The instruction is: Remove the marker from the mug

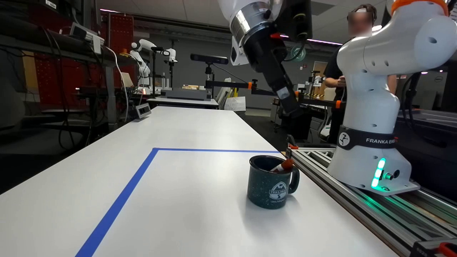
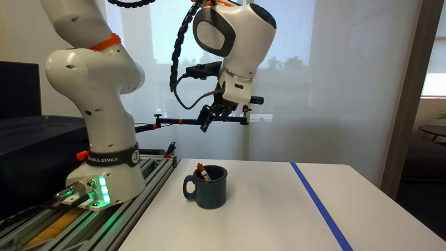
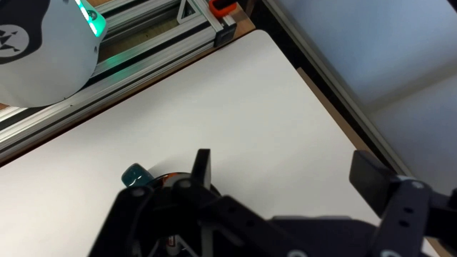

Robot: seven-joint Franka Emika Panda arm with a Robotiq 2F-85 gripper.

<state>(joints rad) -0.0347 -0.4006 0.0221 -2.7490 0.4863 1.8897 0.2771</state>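
Note:
The dark teal mug stands upright on the white table; it also shows in an exterior view. The marker leans inside the mug, its red-brown cap above the rim on the handle side; it shows in both exterior views. My gripper is empty and well above the mug, tilted; it also hangs high in an exterior view. In the wrist view the fingers are wide apart. There, the left finger hides most of the mug, and only bits of the marker show.
Blue tape marks lines on the white table. The robot base stands on a metal rail frame along the table edge on the handle side. A camera bar runs behind the table.

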